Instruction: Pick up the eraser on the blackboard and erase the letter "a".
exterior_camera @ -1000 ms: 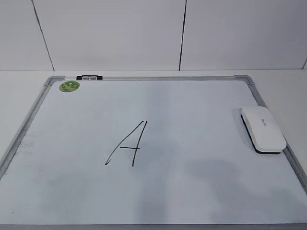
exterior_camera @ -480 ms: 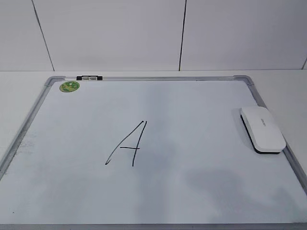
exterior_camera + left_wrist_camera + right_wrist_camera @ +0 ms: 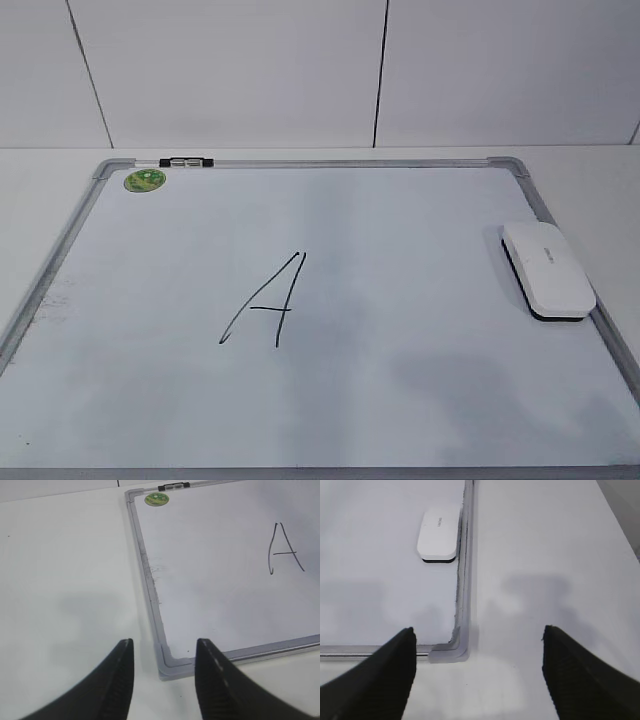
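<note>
The eraser [image 3: 548, 270], a white rounded block with a black underside, lies flat on the blackboard [image 3: 400, 220] at its right edge; it also shows in the right wrist view [image 3: 439, 532]. A tall capital "A" [image 3: 265, 300] is drawn mid-board. No small lowercase "a" shows in any view. My left gripper [image 3: 164, 644] is open and empty above the board's near left corner. My right gripper [image 3: 478, 630] is open wide and empty above the near right corner, well short of the eraser. Neither gripper shows in the exterior view.
A green sticker [image 3: 145, 180] and a black-and-silver clip [image 3: 186, 160] sit at the board's far left corner. Faint smudges mark the board's left edge [image 3: 152, 570]. White table surrounds the board; a white wall stands behind it.
</note>
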Available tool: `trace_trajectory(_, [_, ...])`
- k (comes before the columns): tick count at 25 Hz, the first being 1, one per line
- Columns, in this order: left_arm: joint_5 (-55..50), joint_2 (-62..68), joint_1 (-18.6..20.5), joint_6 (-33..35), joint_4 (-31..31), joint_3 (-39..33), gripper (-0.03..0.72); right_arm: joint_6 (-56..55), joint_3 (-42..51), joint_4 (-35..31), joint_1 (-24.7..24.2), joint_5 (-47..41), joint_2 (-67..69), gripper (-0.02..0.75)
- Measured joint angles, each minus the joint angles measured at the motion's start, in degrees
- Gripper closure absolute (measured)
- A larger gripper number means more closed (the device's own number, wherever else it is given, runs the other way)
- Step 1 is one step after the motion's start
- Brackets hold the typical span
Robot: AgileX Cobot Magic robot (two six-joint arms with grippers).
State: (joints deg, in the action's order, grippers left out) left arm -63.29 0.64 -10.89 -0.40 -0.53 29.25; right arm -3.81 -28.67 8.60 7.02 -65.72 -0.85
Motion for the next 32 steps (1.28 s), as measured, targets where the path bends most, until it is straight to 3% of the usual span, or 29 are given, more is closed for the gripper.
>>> trace_trajectory(12, [0.00,0.00,8.56,0.00,0.00,0.00,0.388,0.09,0.00,0.10,-7.21,0.00,0.00,0.143])
trace_trajectory(32, [0.00,0.00,9.20,0.00,0.00,0.00,0.391,0.09,0.00,0.10,-7.47,0.00,-0.08,0.143])
